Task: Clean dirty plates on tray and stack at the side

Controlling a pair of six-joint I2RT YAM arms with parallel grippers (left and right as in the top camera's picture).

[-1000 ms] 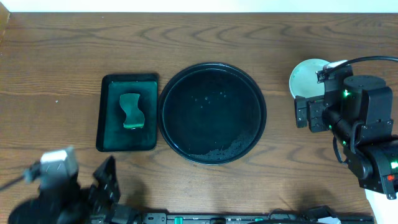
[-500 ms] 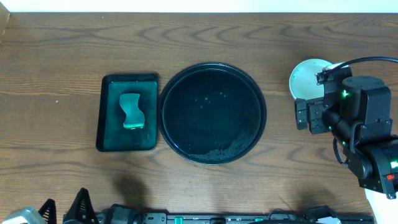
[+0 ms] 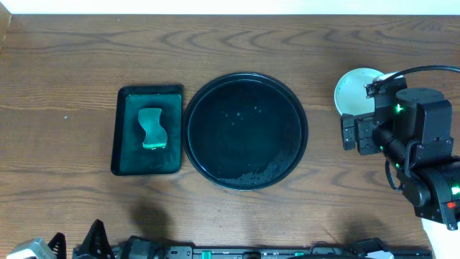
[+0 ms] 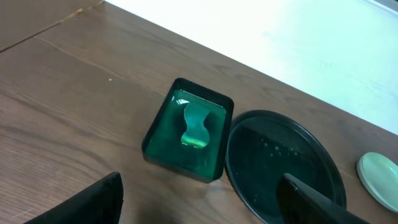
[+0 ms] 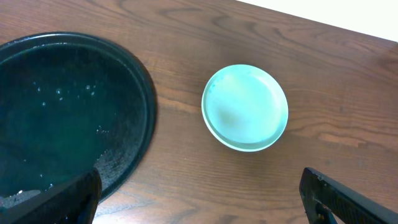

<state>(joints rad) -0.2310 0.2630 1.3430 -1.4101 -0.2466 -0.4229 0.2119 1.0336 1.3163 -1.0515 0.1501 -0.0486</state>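
- The desk (image 3: 72, 72) is dark brown wood grain, kinda matte, with big swirly grain lines across the far side. There's a bit of soft glare on it in the left wrist view.
- Past the far edge there's just a plain white strip (image 4: 311, 37). Wall or floor, honestly can't tell.
- The tray (image 3: 215, 122) sits about mid-desk, glossy black with nothing on it. You can see a few tiny specks near its middle, plus a band of pale gritty residue (image 3: 262, 171) along the inside of the near-right rim.
- The plates (image 3: 353, 88) are off the tray, on bare desk well to its right and toward the far side. The right arm (image 3: 420, 144) partly covers them from overhead.
- From the right wrist view they look like a stack: pale teal, top one clean, with a second rim peeking out underneath. I can't tell the exact count.
- Just left of the tray, nearly touching it, is a green tray (image 3: 126, 144) with a sponge (image 3: 150, 127) lying flat in the middle.
- The left end effector (image 4: 200, 179) is spread wide and holding nothing. It's down by the near-left edge of the desk, well away from everything.
- The right end effector (image 5: 200, 174) is also spread wide with nothing in it. It hangs above the near edge of the plates, not touching them.
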